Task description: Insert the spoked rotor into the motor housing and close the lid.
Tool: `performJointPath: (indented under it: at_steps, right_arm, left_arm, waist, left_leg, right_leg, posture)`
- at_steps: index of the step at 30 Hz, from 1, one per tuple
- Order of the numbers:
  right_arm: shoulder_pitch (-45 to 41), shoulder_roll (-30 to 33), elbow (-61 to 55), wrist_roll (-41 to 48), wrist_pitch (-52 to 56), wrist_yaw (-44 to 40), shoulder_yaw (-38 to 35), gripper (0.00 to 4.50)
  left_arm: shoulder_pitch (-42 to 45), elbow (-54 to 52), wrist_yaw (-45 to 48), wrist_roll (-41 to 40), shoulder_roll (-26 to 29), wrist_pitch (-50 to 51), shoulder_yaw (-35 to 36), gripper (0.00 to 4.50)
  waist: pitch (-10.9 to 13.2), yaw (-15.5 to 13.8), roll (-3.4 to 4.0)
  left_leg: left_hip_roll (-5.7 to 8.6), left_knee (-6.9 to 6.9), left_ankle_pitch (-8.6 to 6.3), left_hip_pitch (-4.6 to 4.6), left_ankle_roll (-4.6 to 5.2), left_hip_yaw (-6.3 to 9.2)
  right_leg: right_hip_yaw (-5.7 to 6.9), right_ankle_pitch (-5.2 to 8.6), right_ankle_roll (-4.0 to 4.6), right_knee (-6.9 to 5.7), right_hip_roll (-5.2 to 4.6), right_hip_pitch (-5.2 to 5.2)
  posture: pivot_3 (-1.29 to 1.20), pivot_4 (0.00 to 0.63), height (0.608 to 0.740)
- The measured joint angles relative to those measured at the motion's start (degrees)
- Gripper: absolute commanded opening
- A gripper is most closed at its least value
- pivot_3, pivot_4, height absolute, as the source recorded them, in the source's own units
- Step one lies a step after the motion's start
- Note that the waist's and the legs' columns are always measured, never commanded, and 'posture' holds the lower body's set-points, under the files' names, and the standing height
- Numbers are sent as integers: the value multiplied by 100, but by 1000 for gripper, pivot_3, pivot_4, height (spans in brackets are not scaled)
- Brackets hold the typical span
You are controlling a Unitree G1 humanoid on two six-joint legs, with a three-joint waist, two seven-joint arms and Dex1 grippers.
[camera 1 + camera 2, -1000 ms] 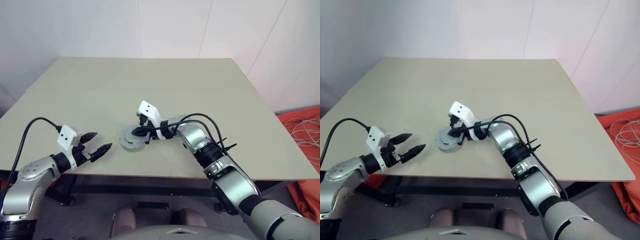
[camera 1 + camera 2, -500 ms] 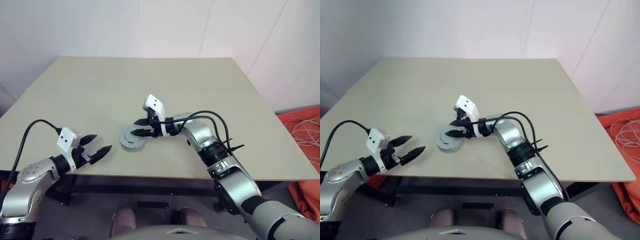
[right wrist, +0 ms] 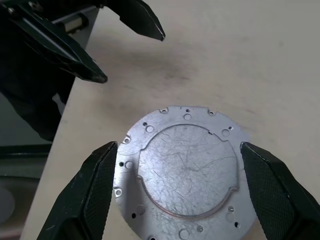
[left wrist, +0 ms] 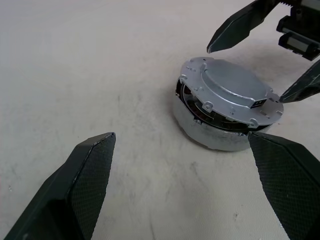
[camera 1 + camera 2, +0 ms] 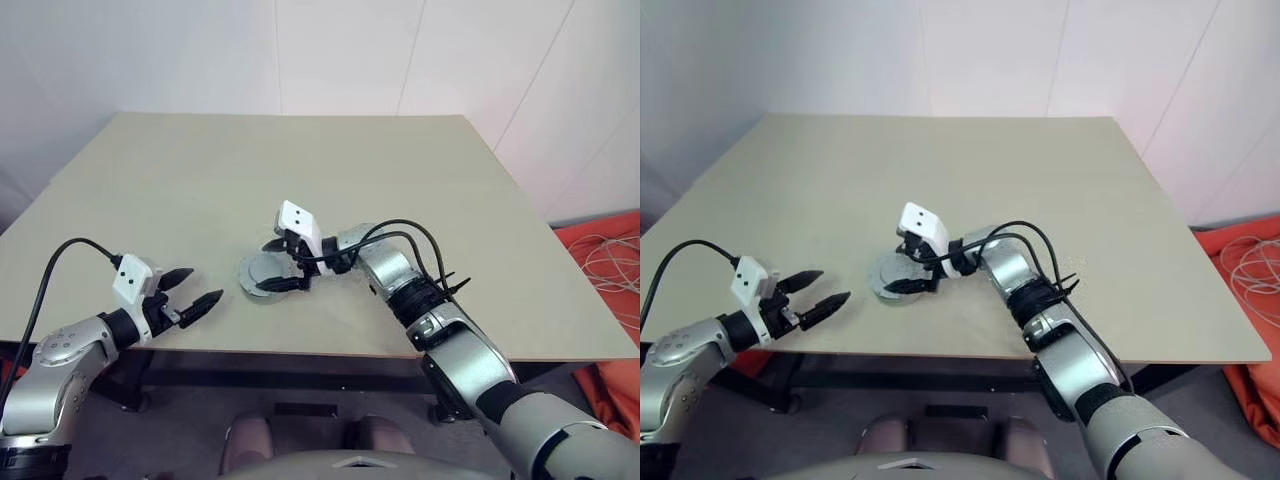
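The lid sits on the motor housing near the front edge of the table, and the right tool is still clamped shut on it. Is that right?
Not quite. The lid does sit on the motor housing near the table's front edge, but the right tool is open, its fingers spread either side of the lid without gripping it. The right wrist view shows this.

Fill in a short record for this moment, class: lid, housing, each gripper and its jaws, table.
lid: sits on the motor housing, slightly askew, a dark gap showing at one side
motor housing: on the table near its front edge
right gripper: jaws open, straddling the lid, gripping nothing
left gripper: jaws open, empty, off to the side near the table edge
table: beige top
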State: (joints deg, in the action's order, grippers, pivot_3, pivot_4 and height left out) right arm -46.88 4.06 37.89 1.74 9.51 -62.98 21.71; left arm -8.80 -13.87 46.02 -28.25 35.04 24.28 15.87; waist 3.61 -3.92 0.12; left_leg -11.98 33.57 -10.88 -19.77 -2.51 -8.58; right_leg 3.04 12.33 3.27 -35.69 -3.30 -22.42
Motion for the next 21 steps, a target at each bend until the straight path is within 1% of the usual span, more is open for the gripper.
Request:
performJointPath:
  at_steps: [5, 10, 13, 15, 16, 21]
  right_arm:
    - [-61, -90, 434, -184, -281, 70, 0, 4425]
    - [-130, -133, 613, -278, -449, 74, -2, 4425]
    - [-134, -163, 660, -282, -468, 84, -22, 3874]
    - [-135, -186, 660, -280, -466, 75, -36, 3164]
    - [-135, -194, 659, -279, -457, 74, -56, 3104]
    - [-134, -198, 657, -278, -417, 66, -78, 3104]
  left_arm:
    - [-32, -16, -8, -24, 0, 0, 14, 4500]
    - [-31, -18, -23, -58, 0, 0, 17, 4500]
    - [-31, -18, -28, -63, 0, 0, 17, 4500]
    - [-31, -18, -28, -65, 0, 0, 16, 4500]
    - [-31, -18, -28, -66, 0, 0, 16, 4500]
    - [-30, -19, -29, -66, 0, -1, 16, 4500]
  waist:
    - [0, 0, 1]
    - [0, 0, 1]
    - [0, 0, 1]
    - [1, 0, 1]
    - [1, 0, 1]
    - [1, -1, 1]
  left_leg:
    - [-1, 0, 0, -4, 0, 0]
    - [-4, 0, 0, -4, 0, 0]
    - [-5, 0, 0, -5, 0, -1]
    - [-7, 0, 0, -4, 0, -1]
    - [-8, 0, 0, -5, 0, 0]
    - [-9, 0, 0, -8, 0, -1]
  right_leg:
    - [0, 0, 1, 0, 0, -5]
    - [0, -5, 8, 0, 0, -4]
    - [0, -5, 9, -1, 0, -4]
    - [0, -4, 8, -1, 1, -5]
    - [0, -4, 8, -1, 1, -5]
    - [0, -4, 8, 0, 1, -8]
  posture:
    - [0, 0, 740]
    - [0, 0, 740]
    - [0, 0, 740]
    - [0, 0, 740]
    - [0, 0, 740]
    - [0, 0, 740]
